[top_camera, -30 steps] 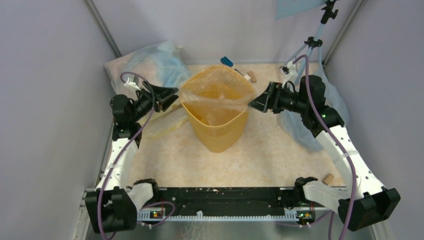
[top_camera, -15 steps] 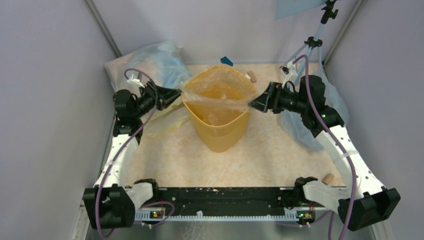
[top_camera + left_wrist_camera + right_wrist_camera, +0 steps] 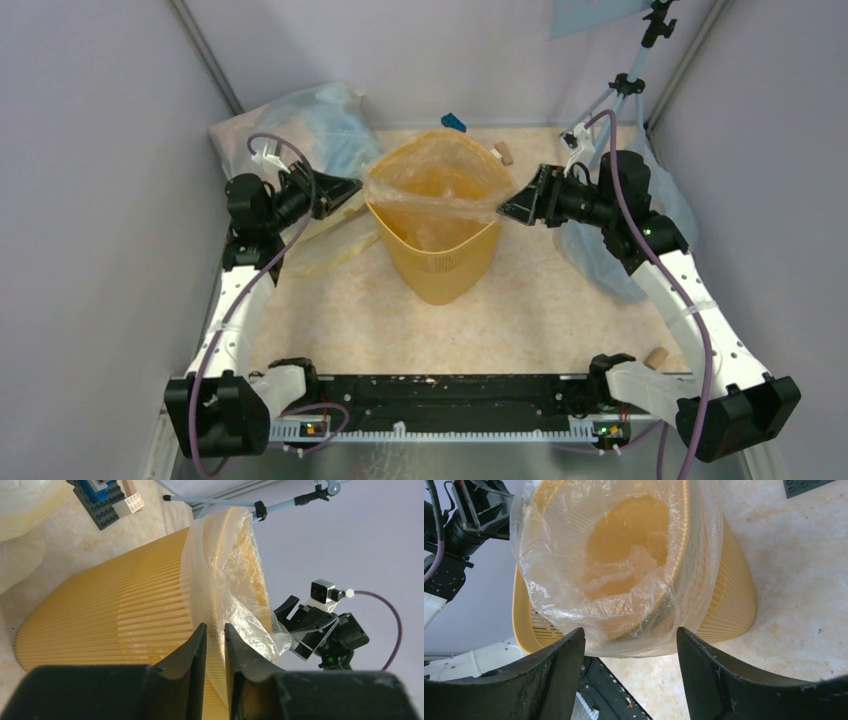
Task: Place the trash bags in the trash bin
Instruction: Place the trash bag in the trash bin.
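Your trash bin (image 3: 440, 268) stands upright in the middle of the mottled beige surface (image 3: 530, 320). Pale grey walls (image 3: 90, 200) close it in on the left, back and right.

The trash bag (image 3: 435, 172) sits inside the bin as a liner. Its glossy film is draped over the far rim and down the outside on both flanks. The near edge is stretched straight across the opening from one pincer to the other.

Your left pincer (image 3: 212, 630) is at the bin's left flank with its fingers close together, only a narrow slit between them. The film hangs down to that slit, but you cannot tell whether it is caught.

Your right pincer (image 3: 629, 635) is at the right flank, spread wide, with the bag's crumpled lip bulging between the fingers.

Around the edges:
- A bluish sack (image 3: 300, 115) fills the back left corner.
- Another sack (image 3: 595, 262) lies under the right arm.
- A blue block piece (image 3: 454, 123) sits just behind the bin.
- A thin stand (image 3: 625, 85) rises in the back right corner.
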